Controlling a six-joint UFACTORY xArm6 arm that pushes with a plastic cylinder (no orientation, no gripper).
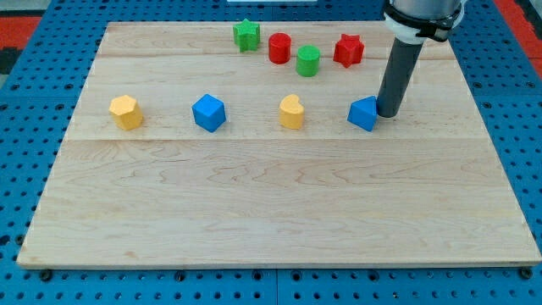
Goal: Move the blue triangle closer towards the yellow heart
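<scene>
The blue triangle lies on the wooden board at the view's right of centre. The yellow heart lies to its left, about a block's width away, in the same row. My tip stands right against the triangle's right side, touching or nearly touching it. The dark rod rises from there toward the view's top.
A blue cube and a yellow hexagon-like block lie further left in the same row. Near the view's top are a green star, a red cylinder, a green cylinder and a red star. The board rests on blue pegboard.
</scene>
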